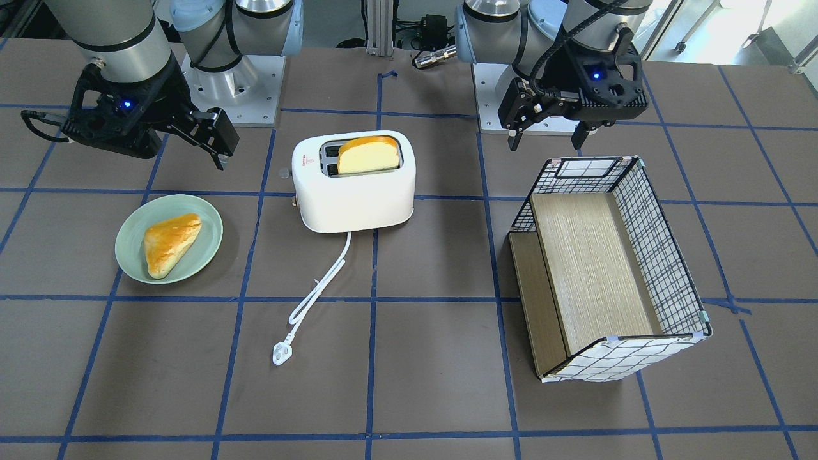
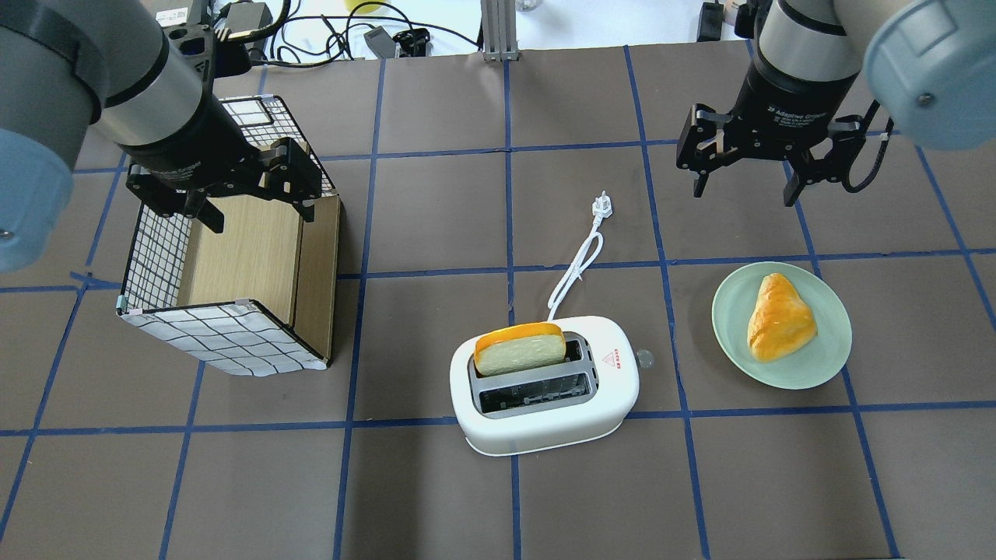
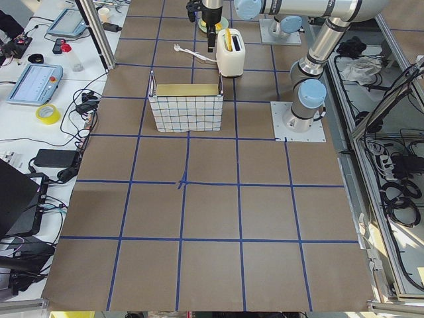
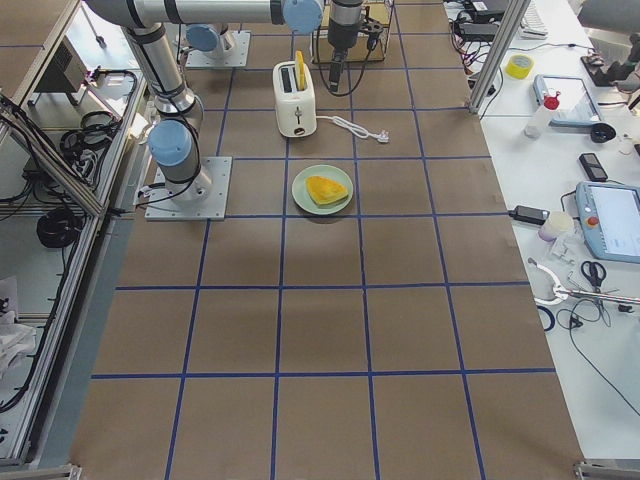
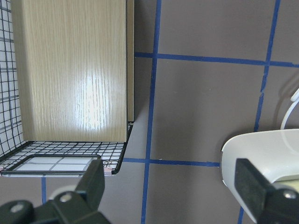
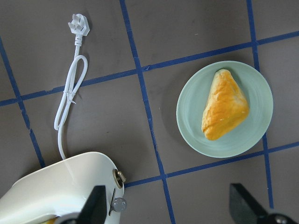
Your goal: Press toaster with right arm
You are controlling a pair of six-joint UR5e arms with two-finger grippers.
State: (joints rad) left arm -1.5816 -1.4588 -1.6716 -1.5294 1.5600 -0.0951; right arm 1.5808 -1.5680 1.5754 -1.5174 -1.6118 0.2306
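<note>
Now, right gripper (image 2: 745, 193) hovers with fingers wide, well off the toaster (image 2: 545, 424); best line up over its side lever (image 2: 644, 358), then press straight down.

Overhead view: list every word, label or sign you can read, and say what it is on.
"Adaptive": white print on the black collar above the right gripper; the rest of that line is blurred.
Red triangle sign with red lettering beside it on the toaster: too small to read.
Nothing else is legible.

White toaster (image 2: 545, 426), pale-green plate (image 2: 730, 319), black-and-white checked basket (image 2: 226, 340), brown blue-gridded table (image 2: 436, 218).
</note>
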